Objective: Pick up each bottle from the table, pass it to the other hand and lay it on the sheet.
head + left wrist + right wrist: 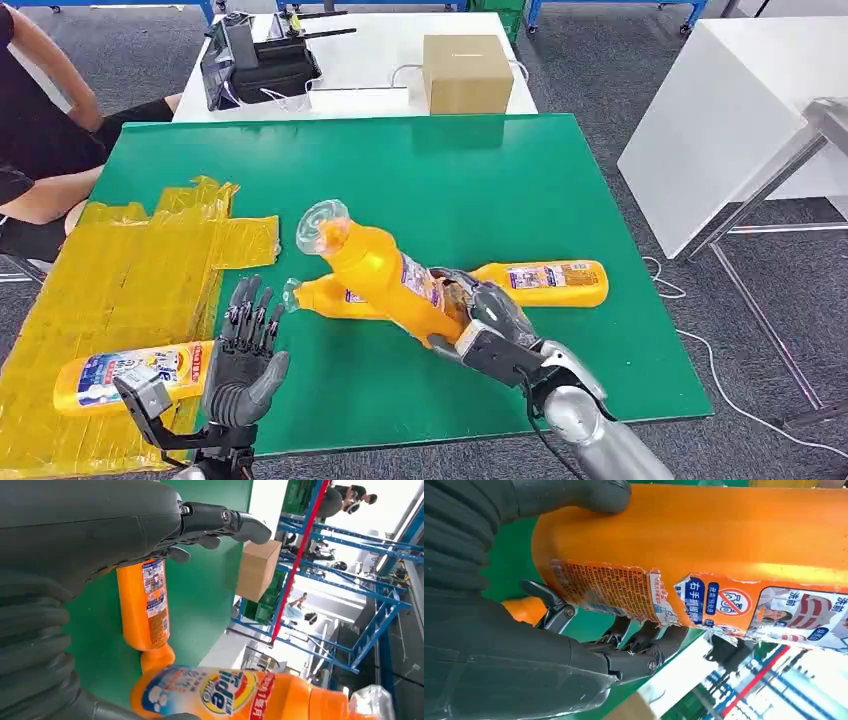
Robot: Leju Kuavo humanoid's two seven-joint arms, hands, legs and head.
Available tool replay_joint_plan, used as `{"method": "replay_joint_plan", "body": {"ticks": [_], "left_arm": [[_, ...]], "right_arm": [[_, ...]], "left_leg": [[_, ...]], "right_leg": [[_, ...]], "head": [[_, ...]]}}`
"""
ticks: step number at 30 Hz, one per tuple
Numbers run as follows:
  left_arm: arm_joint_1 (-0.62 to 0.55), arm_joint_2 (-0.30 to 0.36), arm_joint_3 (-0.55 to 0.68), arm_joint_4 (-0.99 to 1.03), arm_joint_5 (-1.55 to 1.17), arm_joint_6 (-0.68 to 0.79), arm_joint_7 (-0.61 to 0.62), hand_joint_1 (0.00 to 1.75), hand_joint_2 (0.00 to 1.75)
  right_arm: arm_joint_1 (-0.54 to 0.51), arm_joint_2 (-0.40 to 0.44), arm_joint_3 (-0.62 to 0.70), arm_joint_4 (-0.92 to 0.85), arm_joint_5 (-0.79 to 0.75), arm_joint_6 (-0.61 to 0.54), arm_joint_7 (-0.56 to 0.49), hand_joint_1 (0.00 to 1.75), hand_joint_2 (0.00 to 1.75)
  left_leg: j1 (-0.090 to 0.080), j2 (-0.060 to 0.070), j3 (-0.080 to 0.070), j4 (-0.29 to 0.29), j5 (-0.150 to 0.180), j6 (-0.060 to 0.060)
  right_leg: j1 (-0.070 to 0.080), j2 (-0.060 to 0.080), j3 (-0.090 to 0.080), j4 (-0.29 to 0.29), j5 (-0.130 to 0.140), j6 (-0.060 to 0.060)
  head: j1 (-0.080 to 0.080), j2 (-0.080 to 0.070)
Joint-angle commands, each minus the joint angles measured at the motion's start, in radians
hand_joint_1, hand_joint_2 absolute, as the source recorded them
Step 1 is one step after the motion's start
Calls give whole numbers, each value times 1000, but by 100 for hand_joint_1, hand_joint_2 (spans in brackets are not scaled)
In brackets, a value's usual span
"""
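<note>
From the head, the right hand (pixel 480 325) clamps the raised orange bottle (pixel 385 275) by its base above the surface's middle, the left hand (pixel 245 360) spread empty near the front-left corner; the wrists show rigid, glossy plastic, likely slippery, best taken mid-body.

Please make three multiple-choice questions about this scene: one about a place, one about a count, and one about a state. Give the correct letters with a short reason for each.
1. Where does the bottle on the yellow sheet lie?
A. at the near end, by the left hand
B. at the far end
C. on the cardboard box

2. How many orange bottles are in the head view?
A. two
B. four
C. five

3. What is the state of the left hand?
A. holds a bottle
B. open, fingers apart
C. presses the sheet

Answers:
1 A: the sheet bottle lies by the left hand.
2 B: sheet bottle, two table bottles, and held bottle in the right hand.
3 B: it holds nothing.
</note>
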Motion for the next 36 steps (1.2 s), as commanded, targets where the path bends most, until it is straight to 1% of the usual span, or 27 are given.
{"method": "replay_joint_plan", "body": {"ticks": [1,2,4,5,6,8,12,16,21,23,34,36], "left_arm": [[-35,4,-23,54,0,0,-2,0,175],[-35,4,-23,54,0,0,-2,0,175],[-35,4,-23,54,0,0,-2,0,175],[-35,4,-23,54,0,0,-2,0,175],[-35,4,-23,54,0,0,-2,0,175],[-35,4,-23,54,0,0,-2,0,175],[-33,14,-51,45,15,-44,0,0,175],[-37,19,-83,44,-3,-62,-1,0,175],[-38,19,-90,43,-5,-65,-2,0,175],[-41,23,-100,42,-11,-71,-2,0,175],[-61,21,-122,55,-44,-62,-4,0,175],[-61,21,-122,55,-44,-62,-4,0,175]], "right_arm": [[-80,31,90,107,-12,6,13,175,175],[-80,31,90,107,-12,6,13,175,175],[-80,31,90,107,-12,6,13,175,175],[-80,31,90,107,-12,6,13,175,175],[-80,31,90,107,-12,6,13,175,175],[-80,31,90,107,-12,6,13,175,175],[-96,33,102,124,-17,5,15,175,175],[-102,32,104,130,-19,4,16,175,175],[-104,34,104,132,-20,4,16,175,175],[-110,38,110,139,-24,6,18,175,175],[-142,67,179,184,-32,16,27,175,175],[-142,67,179,184,-32,16,27,175,175]], "left_leg": [[-2,1,3,-2,0,-1],[-3,0,4,-3,0,-1],[-1,0,2,-1,0,-1],[-3,-1,5,-3,0,-1],[-1,0,2,-1,0,-1],[-1,0,2,-1,0,-1],[-1,1,1,-1,0,-1],[-2,0,2,-1,0,-1],[-3,-1,3,-2,0,-1],[-1,0,2,-1,0,-1],[-1,1,2,-1,0,-1],[-4,0,5,-4,1,-2]], "right_leg": [[-2,1,1,0,0,0],[-3,1,2,1,-1,0],[-1,1,1,0,0,0],[-4,0,2,1,-1,0],[-1,1,1,0,0,0],[-1,1,1,0,0,0],[-1,1,0,0,0,0],[-2,0,1,1,0,0],[-3,0,1,1,-1,0],[-1,1,0,1,0,0],[-1,1,1,0,0,0],[-4,1,2,2,-1,-1]], "head": [[0,0],[0,0],[0,0],[0,0],[0,0],[0,0],[0,0],[0,0],[0,0],[0,0],[0,0],[0,0]]}}
